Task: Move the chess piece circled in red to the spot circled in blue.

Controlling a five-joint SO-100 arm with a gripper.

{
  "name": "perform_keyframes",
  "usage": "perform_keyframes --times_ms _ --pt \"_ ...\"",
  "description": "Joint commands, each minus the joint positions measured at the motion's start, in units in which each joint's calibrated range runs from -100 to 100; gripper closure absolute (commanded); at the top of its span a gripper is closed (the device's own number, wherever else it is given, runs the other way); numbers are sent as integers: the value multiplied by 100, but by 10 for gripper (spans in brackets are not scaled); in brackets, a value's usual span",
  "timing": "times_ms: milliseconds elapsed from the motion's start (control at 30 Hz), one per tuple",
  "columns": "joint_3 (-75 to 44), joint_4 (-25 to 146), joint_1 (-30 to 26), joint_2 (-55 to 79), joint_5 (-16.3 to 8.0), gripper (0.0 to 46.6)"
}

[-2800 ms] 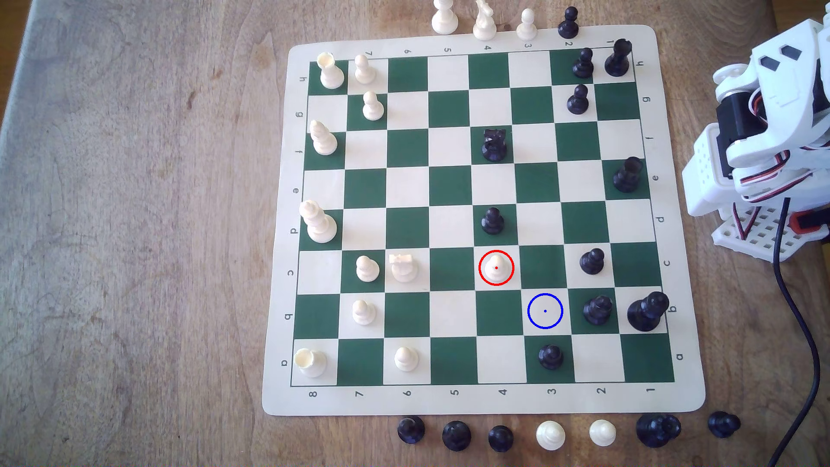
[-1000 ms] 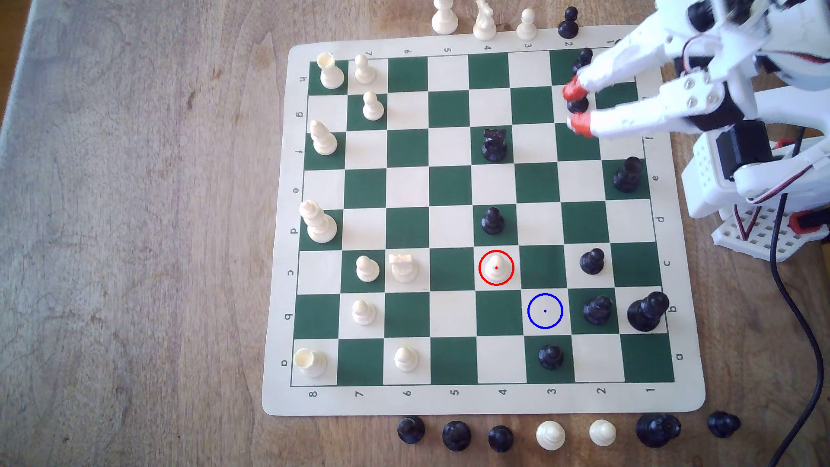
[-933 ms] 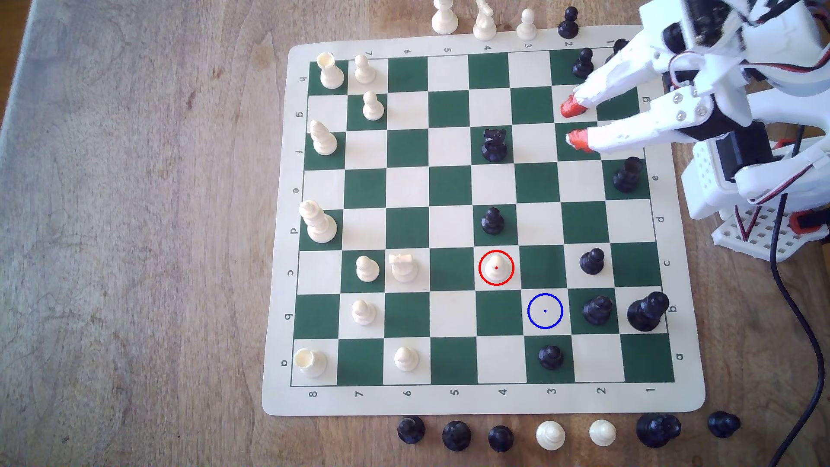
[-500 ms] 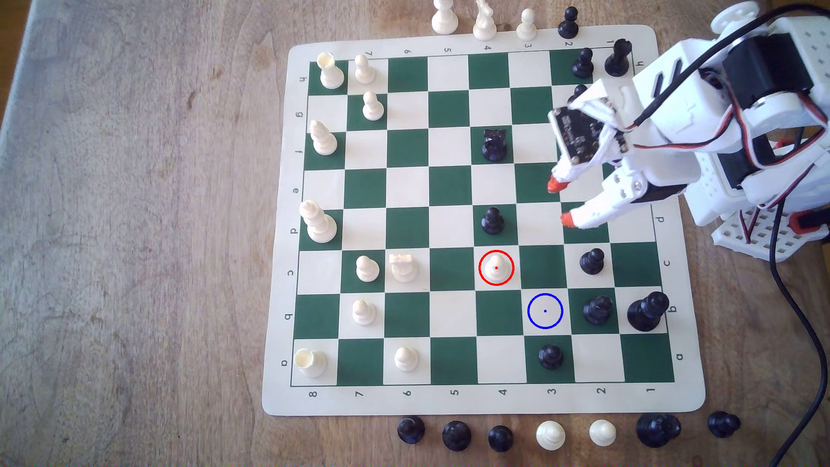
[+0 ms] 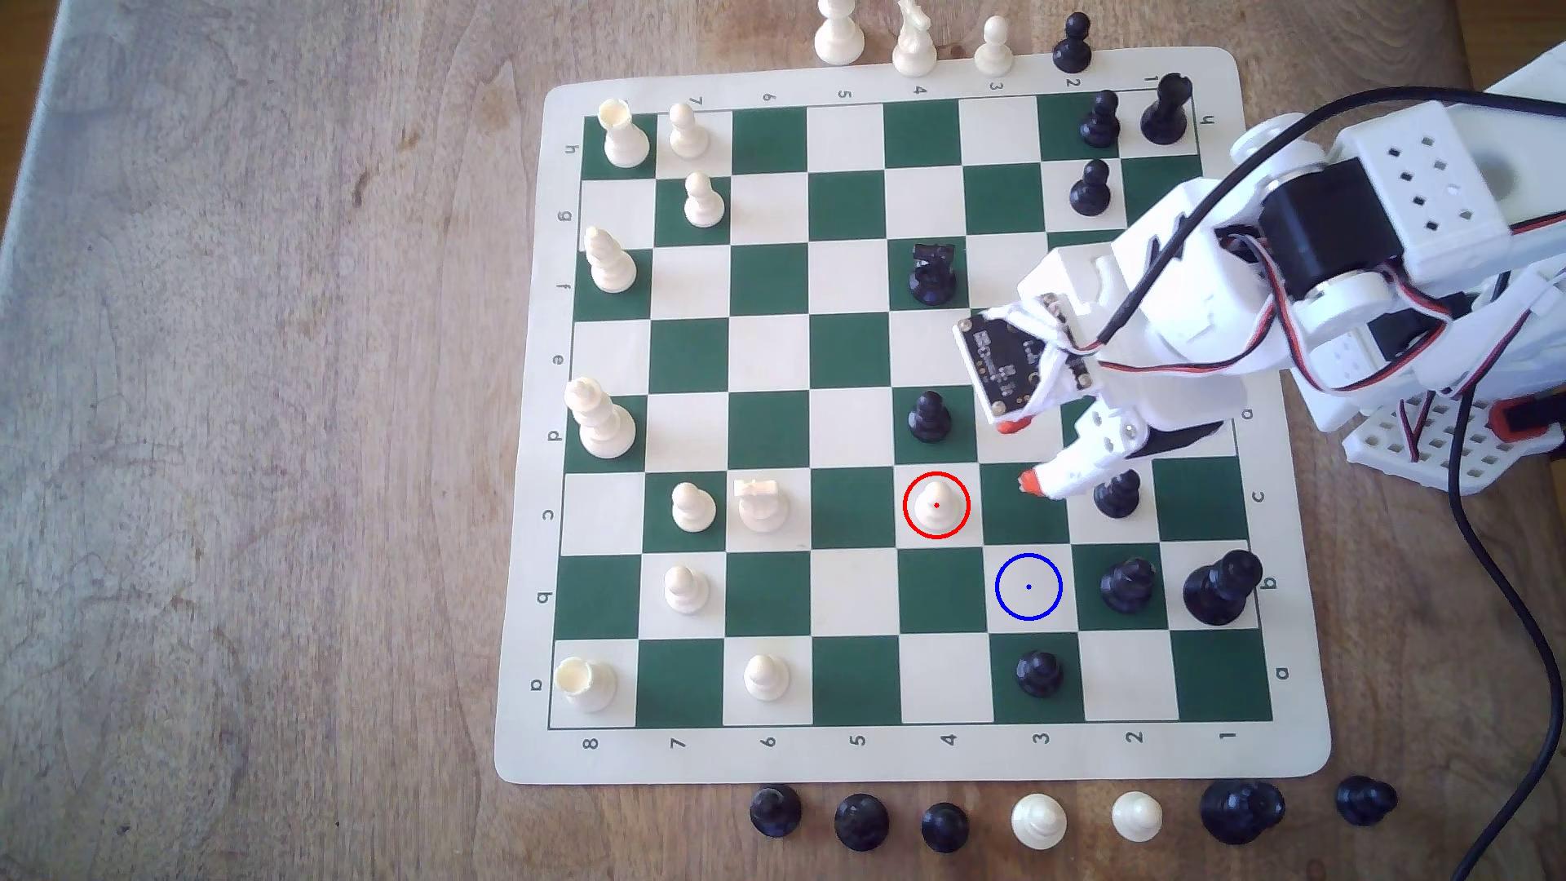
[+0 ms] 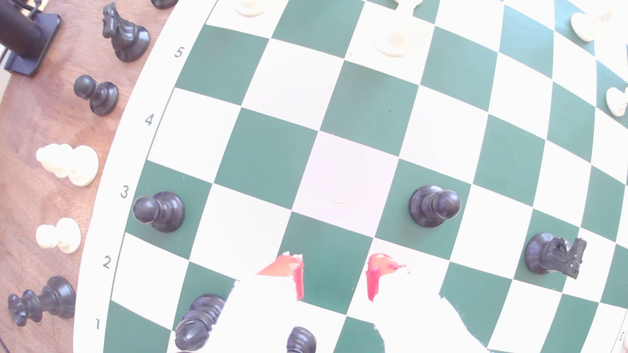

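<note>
Our hand (image 5: 1017,453) has advanced toward the chess piece (image 5: 936,504), fingers apart, empty; next we straddle and close.

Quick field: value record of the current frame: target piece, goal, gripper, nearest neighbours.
target: cream pawn, upright inside the red ring
goal: blue-ringed cream square, vacant
gripper: gripper open, holding nothing, apart from the pawn on its exterior-view right
neighbours: black pawn one square above the target in the exterior view; black pawn partly under a gripper finger
</note>
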Motion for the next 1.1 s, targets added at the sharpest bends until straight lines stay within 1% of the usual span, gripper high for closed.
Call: perform_keyframes --times_ms 0,100,167,233,400,567,733,1067 --pt "-103 -410 -90 390 -63 365" --pt "-112 -655 -113 645 -83 361" --pt "-185 -778 -58 934 -88 346" --pt "-185 -860 -19 1095 -78 342" --pt "-194 -1229 43 1545 -63 342" --pt "-484 -1401 4 2003 -83 350" --pt "-756 -1458 90 2258 -68 350" --pt "-1137 -1573 67 2708 -78 353"
